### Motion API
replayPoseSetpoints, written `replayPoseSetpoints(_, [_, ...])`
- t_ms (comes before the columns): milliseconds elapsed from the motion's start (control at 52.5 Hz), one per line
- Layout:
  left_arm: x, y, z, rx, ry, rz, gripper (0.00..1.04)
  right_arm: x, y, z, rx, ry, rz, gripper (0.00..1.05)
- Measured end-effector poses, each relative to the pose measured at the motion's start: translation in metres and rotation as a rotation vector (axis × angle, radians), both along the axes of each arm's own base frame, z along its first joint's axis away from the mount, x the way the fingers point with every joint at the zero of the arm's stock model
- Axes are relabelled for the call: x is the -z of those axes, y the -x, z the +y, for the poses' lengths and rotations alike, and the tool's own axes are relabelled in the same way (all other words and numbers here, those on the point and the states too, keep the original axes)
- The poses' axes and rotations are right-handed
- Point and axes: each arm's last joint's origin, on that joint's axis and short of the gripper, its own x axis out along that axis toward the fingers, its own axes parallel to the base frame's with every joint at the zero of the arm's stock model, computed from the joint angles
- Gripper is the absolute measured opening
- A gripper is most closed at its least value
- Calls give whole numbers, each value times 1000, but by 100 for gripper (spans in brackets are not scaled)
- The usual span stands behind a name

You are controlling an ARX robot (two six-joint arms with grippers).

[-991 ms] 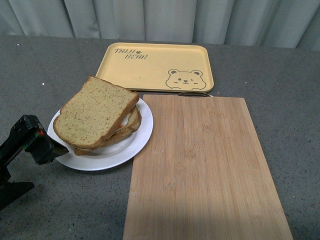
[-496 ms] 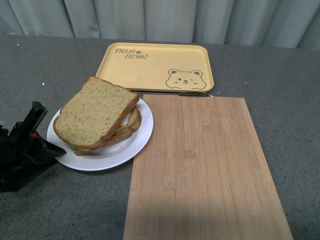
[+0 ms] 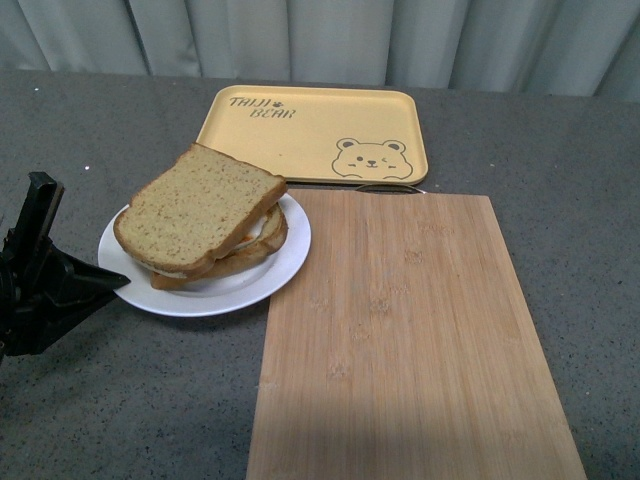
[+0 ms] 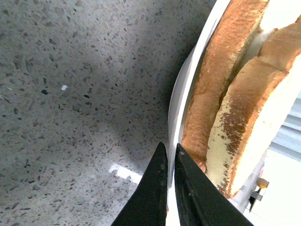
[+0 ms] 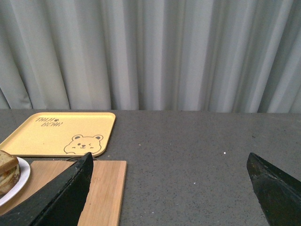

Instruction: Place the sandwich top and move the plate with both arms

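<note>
Front view, showing the sandwich top [image 3: 200,208] lying askew on the lower slices on the plate [image 3: 262,282], left of centre.

Reaching in low from the left and pinching the plate's near rim with the left gripper [image 3: 115,285], jaws closing tight on the thin white edge; holding the right gripper [image 5: 169,160] spread wide and empty, well apart. Sitting just beside a rectangular bamboo cutting board [image 3: 400,330], with a yellow bear tray [image 3: 310,125] behind, on a speckled grey table [image 3: 560,150]. Showing tan speckled crumb and darker crust.
</note>
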Motion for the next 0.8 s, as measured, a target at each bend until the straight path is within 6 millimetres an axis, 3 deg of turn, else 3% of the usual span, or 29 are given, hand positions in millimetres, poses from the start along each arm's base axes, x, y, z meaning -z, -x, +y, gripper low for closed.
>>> replayPoseSetpoints(210, [-20,7,-8,21,125,-118,4,0,0,0,0,0,0,95])
replayPoseSetpoints(419, [-40,0,-19,12,207,-208,4,0,0,0,0,0,0,95])
replayPoseSetpoints(610, [-53,-27,-36,-3,229,-248,4,0,0,0,0,0,0,95])
replayPoseSetpoints(800, [-52,-76,-70,33,270,-256,4,0,0,0,0,0,0,95])
